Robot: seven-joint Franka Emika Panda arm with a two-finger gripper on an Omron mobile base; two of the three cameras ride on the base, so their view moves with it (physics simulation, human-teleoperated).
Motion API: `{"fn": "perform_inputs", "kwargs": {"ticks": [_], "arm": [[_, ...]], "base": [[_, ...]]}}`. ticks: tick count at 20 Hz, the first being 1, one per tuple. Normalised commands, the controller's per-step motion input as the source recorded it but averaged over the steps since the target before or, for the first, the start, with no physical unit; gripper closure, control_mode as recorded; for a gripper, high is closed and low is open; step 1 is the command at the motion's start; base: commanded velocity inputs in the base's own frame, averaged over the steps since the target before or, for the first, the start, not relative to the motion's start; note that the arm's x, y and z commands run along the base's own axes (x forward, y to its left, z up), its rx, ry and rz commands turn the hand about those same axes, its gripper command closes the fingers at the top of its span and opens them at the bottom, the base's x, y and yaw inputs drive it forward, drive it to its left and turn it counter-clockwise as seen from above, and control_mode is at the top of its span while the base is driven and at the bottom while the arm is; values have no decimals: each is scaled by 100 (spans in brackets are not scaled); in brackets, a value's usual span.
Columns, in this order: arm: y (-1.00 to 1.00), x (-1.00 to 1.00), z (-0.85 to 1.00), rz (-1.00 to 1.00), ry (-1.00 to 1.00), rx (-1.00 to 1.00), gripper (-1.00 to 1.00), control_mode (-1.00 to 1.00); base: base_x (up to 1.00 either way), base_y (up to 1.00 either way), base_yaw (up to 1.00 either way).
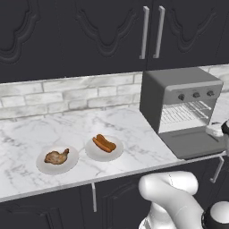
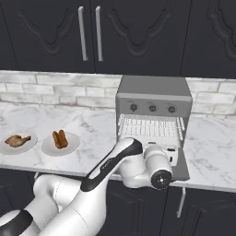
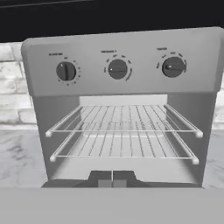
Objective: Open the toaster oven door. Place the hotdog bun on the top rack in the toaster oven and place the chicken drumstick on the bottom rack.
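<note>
The toaster oven point(image 1: 179, 82) point(image 2: 152, 90) point(image 3: 122, 65) stands at the right of the counter. Its door point(image 1: 192, 143) point(image 2: 183, 168) is folded down flat. Inside, the top rack point(image 3: 122, 121) sits above the bottom rack point(image 3: 122, 148), both bare. My gripper point(image 3: 112, 182) is shut with nothing in it, level with the door's front edge and facing the cavity. The hotdog bun point(image 1: 104, 143) point(image 2: 60, 138) lies on a white plate left of the oven. The chicken drumstick point(image 1: 57, 156) point(image 2: 17, 140) lies on a second plate further left.
Two white plates point(image 1: 117, 151) point(image 1: 44, 166) rest near the marble counter's front edge point(image 1: 67, 187). Dark upper cabinets with bar handles point(image 1: 144, 33) hang above. A brick backsplash point(image 1: 67, 94) runs behind. My white arm point(image 2: 110, 170) crosses in front of the oven.
</note>
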Motion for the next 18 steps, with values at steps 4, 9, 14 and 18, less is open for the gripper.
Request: {"fn": "perform_inputs", "kwargs": {"ticks": [4,9,14,18], "arm": [[2,15,0,0,-15,0,100,-100],[4,33,0,0,-3,-4,100,-100],[3,28,-1,0,0,-8,100,-100],[0,19,-10,0,0,-8,100,-100]], "base": [[0,0,0],[0,0,0],[0,0,0],[0,0,0]]}}
